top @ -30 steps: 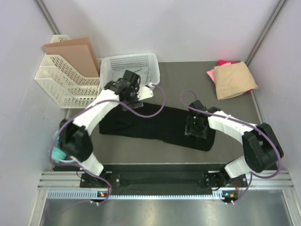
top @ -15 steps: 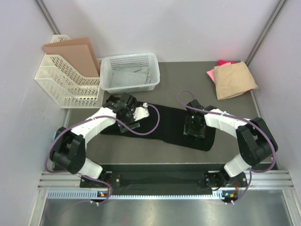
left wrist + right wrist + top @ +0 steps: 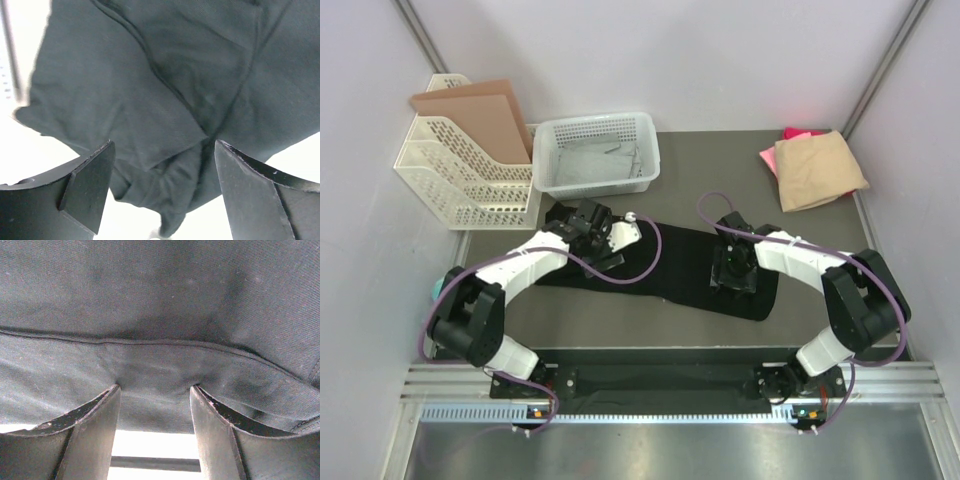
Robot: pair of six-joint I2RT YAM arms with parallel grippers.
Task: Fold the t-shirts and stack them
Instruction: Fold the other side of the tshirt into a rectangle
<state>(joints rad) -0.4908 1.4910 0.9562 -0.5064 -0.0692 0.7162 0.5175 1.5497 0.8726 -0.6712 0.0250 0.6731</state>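
The large black t-shirt [image 3: 665, 270] lies as a long folded band across the middle of the table. My left gripper [image 3: 602, 240] hovers over its left part, jaws open, with a bunched sleeve [image 3: 170, 195] below the gap [image 3: 162, 150]; it holds nothing. My right gripper [image 3: 735, 268] rests on the shirt's right part, its fingertips [image 3: 112, 395] pressed into the flat black cloth [image 3: 160, 315] near a hem, jaws apart [image 3: 155, 390]. The folded tan t-shirt [image 3: 820, 170] lies at the back right on top of the pink one [image 3: 798, 133].
A white mesh basket [image 3: 598, 125] stands at the back, just beyond the left gripper. A white file rack [image 3: 460, 180] holding brown cardboard sheets [image 3: 475, 115] stands at the back left. Purple cables loop over both arms.
My left arm has drawn back from the basket and come down over the black shirt's left part. The right gripper has stayed on the shirt's right part.
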